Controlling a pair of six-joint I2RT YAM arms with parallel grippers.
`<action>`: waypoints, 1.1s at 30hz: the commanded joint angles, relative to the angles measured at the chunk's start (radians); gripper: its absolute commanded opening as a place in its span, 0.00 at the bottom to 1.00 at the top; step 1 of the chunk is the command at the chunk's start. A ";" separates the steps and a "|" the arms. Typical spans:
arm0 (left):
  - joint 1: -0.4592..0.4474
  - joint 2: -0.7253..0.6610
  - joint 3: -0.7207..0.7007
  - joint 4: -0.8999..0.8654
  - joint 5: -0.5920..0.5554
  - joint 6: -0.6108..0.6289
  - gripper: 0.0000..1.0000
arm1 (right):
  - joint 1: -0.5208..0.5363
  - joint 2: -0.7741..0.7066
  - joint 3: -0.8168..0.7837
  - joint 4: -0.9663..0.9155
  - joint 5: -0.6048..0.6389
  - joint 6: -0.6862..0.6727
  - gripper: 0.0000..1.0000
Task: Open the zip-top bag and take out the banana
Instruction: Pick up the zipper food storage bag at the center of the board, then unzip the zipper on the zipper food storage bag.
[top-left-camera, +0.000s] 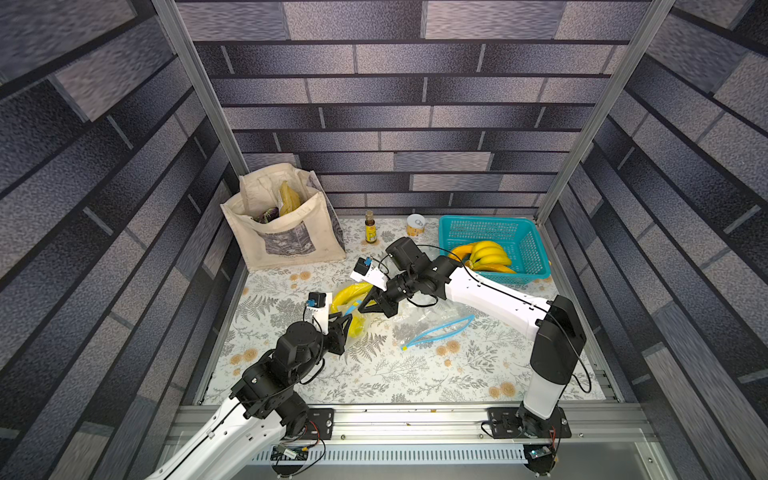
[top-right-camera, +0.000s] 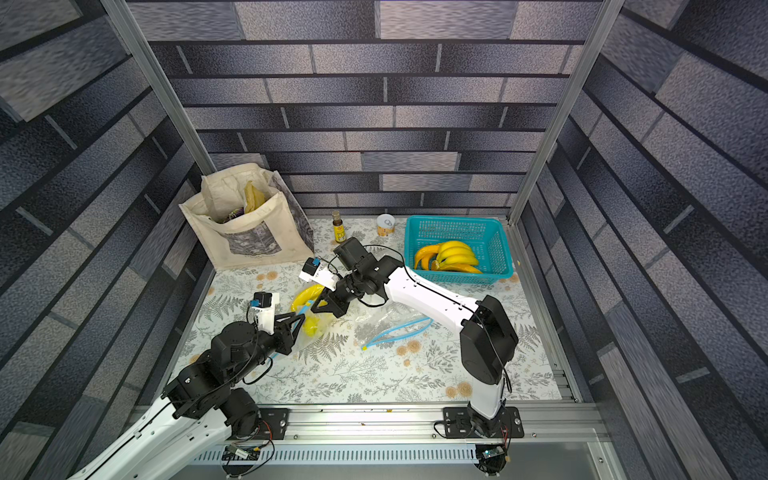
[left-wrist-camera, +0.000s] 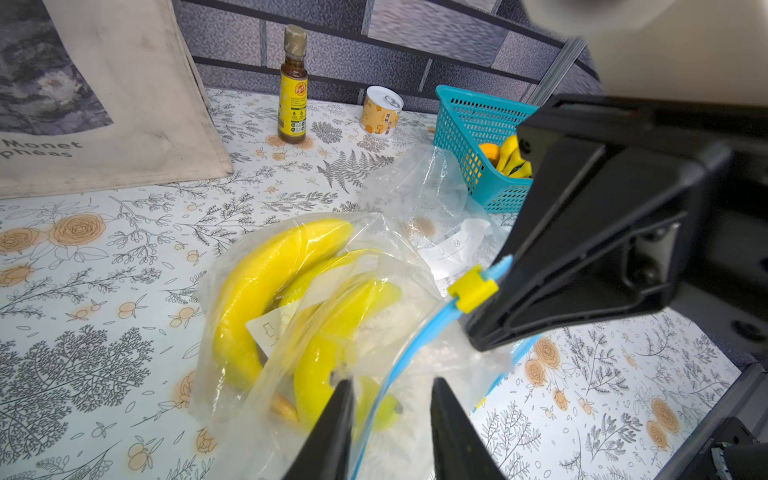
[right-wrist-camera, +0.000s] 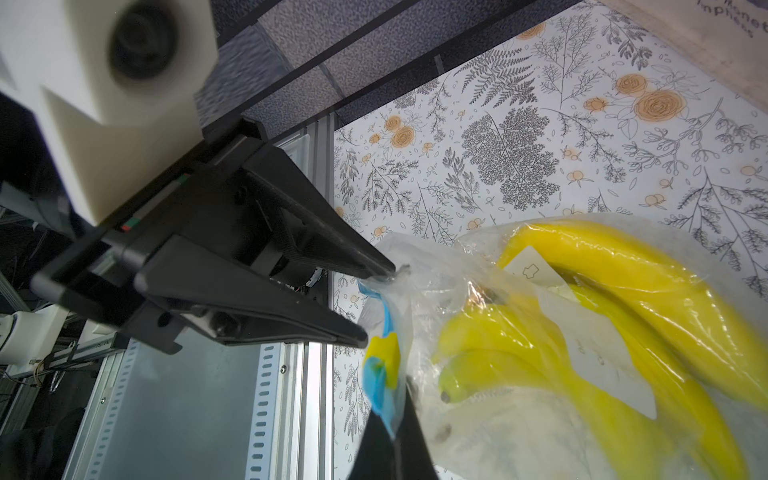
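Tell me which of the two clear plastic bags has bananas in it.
The bag between the left claw and right claw, full of yellow bananas. The other bag, nearer the basket, holds no fruit.

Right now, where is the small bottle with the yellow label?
In both top views the bottle stands upright at the back of the table, between the tote bag and the can, apart from both.

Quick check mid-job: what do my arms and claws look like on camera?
The left arm and right arm have white shells, black joints and looping thin black cables. The left claw and right claw are pairs of black, tapered triangular fingers. White camera blocks with blue plugs top both wrists.
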 joint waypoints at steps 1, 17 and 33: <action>-0.007 0.002 0.041 0.057 -0.012 0.051 0.34 | -0.007 0.000 0.021 -0.016 -0.027 0.019 0.00; -0.001 0.056 0.051 0.146 0.069 0.106 0.31 | -0.008 -0.004 0.021 -0.042 -0.091 -0.025 0.00; 0.013 0.085 0.055 0.157 0.183 0.128 0.26 | -0.008 -0.014 0.025 -0.066 -0.155 -0.067 0.00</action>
